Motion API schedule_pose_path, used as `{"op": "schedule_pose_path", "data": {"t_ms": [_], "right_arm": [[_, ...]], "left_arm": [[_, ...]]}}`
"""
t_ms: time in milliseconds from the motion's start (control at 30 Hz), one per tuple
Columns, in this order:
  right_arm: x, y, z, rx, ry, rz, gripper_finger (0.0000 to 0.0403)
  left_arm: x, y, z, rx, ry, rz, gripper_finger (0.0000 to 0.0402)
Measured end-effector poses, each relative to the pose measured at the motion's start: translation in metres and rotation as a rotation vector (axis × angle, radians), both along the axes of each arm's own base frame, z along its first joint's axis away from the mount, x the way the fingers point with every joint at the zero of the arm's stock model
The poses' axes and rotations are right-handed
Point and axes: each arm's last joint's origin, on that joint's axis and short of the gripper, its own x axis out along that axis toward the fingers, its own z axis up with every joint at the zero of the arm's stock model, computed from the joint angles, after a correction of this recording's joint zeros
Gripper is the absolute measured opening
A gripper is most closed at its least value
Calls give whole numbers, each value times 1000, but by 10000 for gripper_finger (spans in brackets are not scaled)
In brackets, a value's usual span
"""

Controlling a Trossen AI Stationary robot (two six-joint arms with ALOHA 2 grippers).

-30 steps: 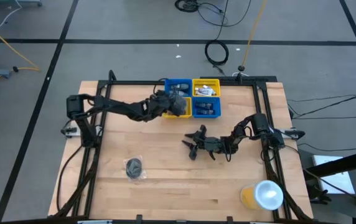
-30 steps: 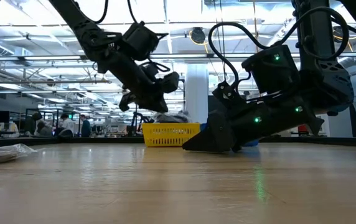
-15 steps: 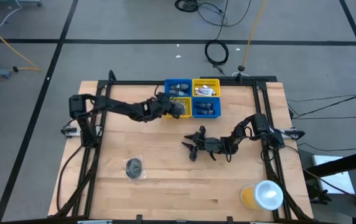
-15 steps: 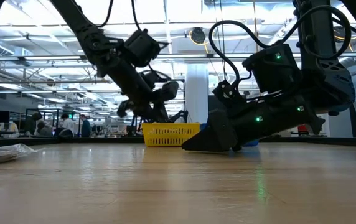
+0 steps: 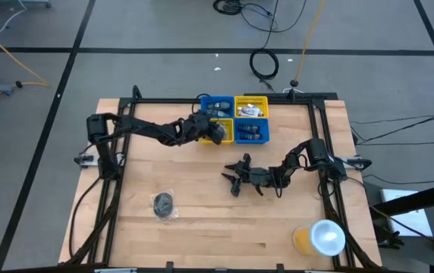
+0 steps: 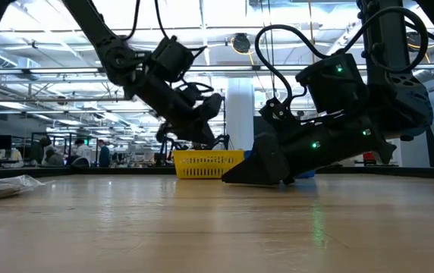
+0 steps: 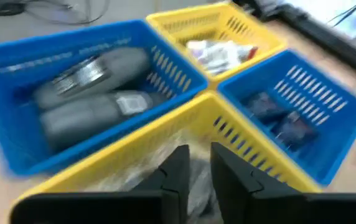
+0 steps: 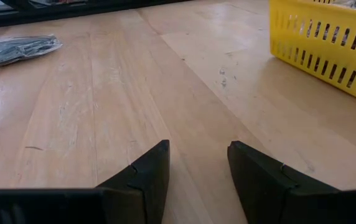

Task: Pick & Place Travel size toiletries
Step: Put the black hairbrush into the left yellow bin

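Observation:
Four small bins stand together at the table's far edge. The far blue bin (image 7: 16,146) holds grey oval pieces (image 7: 97,93). The far yellow bin (image 7: 252,28) holds white mini items (image 7: 218,53), and the near blue bin (image 7: 333,143) holds dark blue tubes (image 7: 277,118). My left gripper (image 7: 199,163) (image 5: 216,133) hovers over the near yellow bin (image 7: 134,149), open by a narrow gap, above a clear wrapper (image 7: 193,186) lying inside. A dark wrapped disc (image 5: 164,205) (image 8: 19,50) lies flat on the table's near left. My right gripper (image 5: 236,180) (image 8: 196,168) waits open, low at mid-table.
A big yellow cup with a white lid (image 5: 319,239) stands at the near right corner. A black frame (image 5: 224,100) runs around the table's edges. Bare wood lies between the bins, the disc and the right gripper.
My left gripper has rolled and tipped a little further down over the bins, staying above the near yellow one.

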Motion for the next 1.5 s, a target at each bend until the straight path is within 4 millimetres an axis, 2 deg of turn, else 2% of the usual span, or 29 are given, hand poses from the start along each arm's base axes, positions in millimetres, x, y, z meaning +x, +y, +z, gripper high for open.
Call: {"op": "schedule_pose_path", "data": {"t_ms": [233, 400, 533, 667, 800, 967, 1200, 1333, 1500], "right_arm": [[0, 0, 0, -1, -1, 0, 155], [0, 0, 0, -1, -1, 0, 155], [0, 0, 0, -1, -1, 0, 155], [0, 0, 0, 0, -1, 0, 155], [0, 0, 0, -2, 2, 0, 155], [0, 0, 0, -2, 4, 1, 155], [0, 2, -1, -2, 7, 6, 155], [0, 2, -1, -2, 6, 8, 155], [0, 2, -1, -2, 6, 8, 155]], "left_arm": [[10, 15, -25, -31, -60, -44, 5], [20, 22, -33, -83, -41, -62, 18], [28, 20, -19, -68, -27, -115, 22], [34, 13, 6, -17, -26, -178, 10], [31, 0, 28, 10, 7, -267, 2], [16, -20, 47, 31, 152, -295, 19], [-17, -62, 56, 38, 501, -231, 14], [-47, -91, 48, 22, 677, -179, 2], [-88, -125, 28, -133, 686, -188, 22]]}}
